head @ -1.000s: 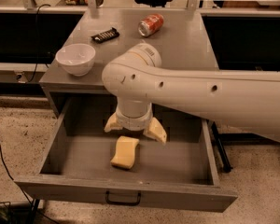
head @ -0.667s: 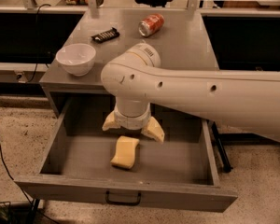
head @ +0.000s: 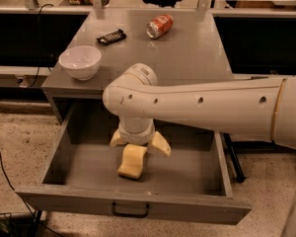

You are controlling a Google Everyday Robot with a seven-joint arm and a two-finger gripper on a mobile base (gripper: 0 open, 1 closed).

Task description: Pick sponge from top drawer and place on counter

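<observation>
The white arm [head: 197, 102] comes in from the right, its gripper [head: 138, 143] low inside the open top drawer [head: 187, 174]. The counter [head: 187, 58] lies behind and above the jaws, which are spread wide and clamp nothing. A white bowl [head: 80, 61] sits up-left of them, and a soda can [head: 159, 26] far behind. The sponge [head: 132, 162] lies on the drawer floor, its upper end between the jaws and the rest just in front.
</observation>
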